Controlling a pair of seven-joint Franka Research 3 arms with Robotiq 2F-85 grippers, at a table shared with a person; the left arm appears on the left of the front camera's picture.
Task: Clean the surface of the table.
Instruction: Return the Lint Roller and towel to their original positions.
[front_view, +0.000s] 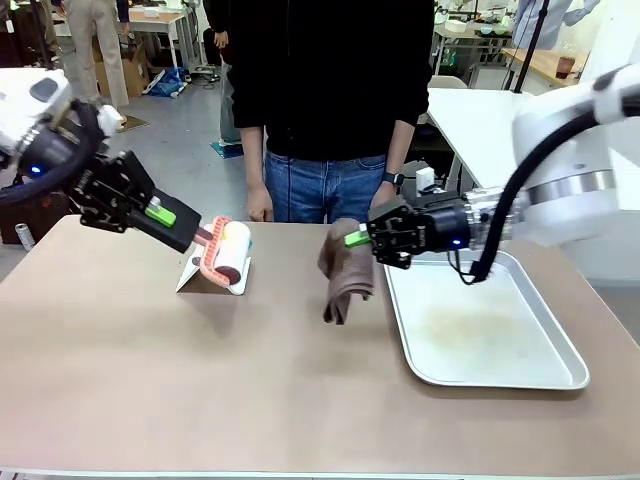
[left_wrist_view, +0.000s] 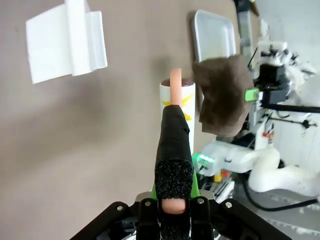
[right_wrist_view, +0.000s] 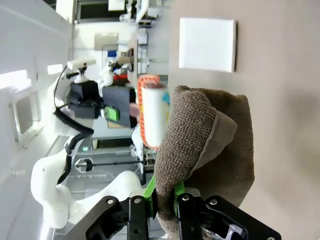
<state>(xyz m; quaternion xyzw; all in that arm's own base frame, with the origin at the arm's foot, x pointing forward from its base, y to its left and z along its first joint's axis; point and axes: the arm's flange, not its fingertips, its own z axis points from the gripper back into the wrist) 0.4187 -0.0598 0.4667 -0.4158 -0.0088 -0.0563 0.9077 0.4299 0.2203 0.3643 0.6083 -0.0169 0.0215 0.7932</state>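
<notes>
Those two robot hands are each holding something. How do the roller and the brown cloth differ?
The lint roller is a stiff white cylinder on a pink handle; the brown cloth is soft and hangs in folds. The left gripper holds the roller, the right gripper the cloth. Both are pinched in shut jaws above the table.

On the bench (front_view: 150, 400), a tray (front_view: 560, 372) is placed at the right. A lint roller (front_view: 228, 252) is held above a stand (front_view: 200, 274) left of centre by the left gripper (front_view: 200, 232). A cloth (front_view: 347, 270) is held hanging beside the tray's left rim by the right gripper (front_view: 352, 238). A person (front_view: 330, 100) is positioned behind the bench, between both grippers.
</notes>
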